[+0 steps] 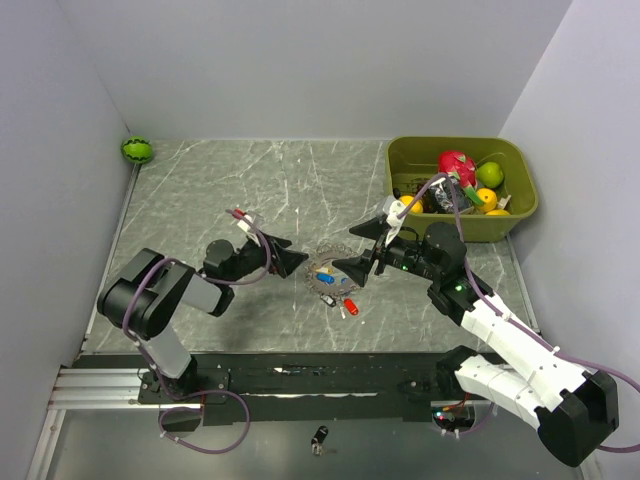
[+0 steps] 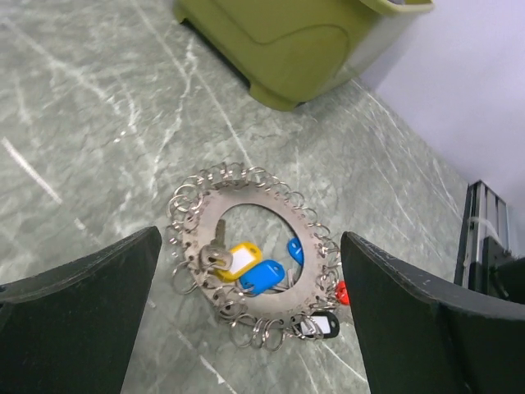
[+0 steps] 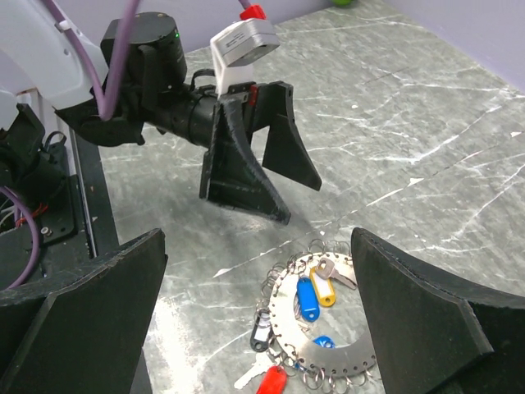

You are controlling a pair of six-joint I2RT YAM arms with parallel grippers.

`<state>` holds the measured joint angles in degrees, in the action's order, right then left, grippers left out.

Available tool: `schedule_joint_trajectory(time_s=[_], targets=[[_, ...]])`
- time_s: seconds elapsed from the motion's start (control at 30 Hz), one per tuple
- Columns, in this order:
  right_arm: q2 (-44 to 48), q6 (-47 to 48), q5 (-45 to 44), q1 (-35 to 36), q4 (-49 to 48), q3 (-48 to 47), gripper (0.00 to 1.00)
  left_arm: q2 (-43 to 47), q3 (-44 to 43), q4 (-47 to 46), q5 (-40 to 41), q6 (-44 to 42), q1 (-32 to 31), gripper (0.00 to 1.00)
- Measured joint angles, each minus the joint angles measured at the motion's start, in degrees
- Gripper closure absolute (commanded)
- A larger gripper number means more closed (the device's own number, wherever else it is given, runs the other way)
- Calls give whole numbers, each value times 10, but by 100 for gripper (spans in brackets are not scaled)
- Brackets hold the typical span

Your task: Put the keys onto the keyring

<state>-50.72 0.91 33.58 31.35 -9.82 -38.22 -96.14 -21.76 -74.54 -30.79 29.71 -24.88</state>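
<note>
The keyring [image 1: 322, 264], a flat grey toothed ring hung with many small wire loops, lies on the marble table between my two grippers. In the left wrist view a silver key [image 2: 215, 246] with a yellow tag, a blue tag [image 2: 261, 277], a second blue tag, a red tag [image 2: 342, 291] and a black tag rest on or against the keyring [image 2: 310, 240]. My left gripper [image 1: 297, 252] is open just left of the ring, nothing between its fingers. The open right gripper [image 1: 345, 250] hovers over the ring's right side. From the right wrist, the ring [image 3: 344, 357] and a red-tagged key [image 3: 271, 382] show.
An olive bin [image 1: 455, 143] of toy fruit stands at the back right, close behind my right arm. A green ball [image 1: 137, 150] sits in the far left corner. A small black object [image 1: 319, 437] lies below the rail at the front. Grey walls close three sides.
</note>
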Motion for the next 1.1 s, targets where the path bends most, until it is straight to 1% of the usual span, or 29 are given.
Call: schedule_joint_trajectory(time_s=[0.2, 0.3, 0.67, 0.8, 0.93, 1.0, 1.1], targets=[[0, 0, -2, 0, 1, 0, 0, -1, 17, 0, 9, 25, 11, 4], [0, 0, -2, 0, 2, 0, 0, 18, 24, 4, 15, 23, 11, 4], [-4, 0, -4, 0, 0, 0, 0, 188, 12, 10, 68, -36, 11, 4], [-12, -1, -6, 0, 0, -1, 0, 256, 6, 52, 99, -54, 11, 4], [-16, -2, -10, 0, 0, -1, 0, 327, -1, 113, 138, -75, 11, 4], [-16, -3, -10, 0, 0, -1, 0, 357, -7, 144, 161, -81, 11, 4], [-16, -9, -10, 0, -1, -1, 0, 405, -19, 201, 218, -83, 11, 4]])
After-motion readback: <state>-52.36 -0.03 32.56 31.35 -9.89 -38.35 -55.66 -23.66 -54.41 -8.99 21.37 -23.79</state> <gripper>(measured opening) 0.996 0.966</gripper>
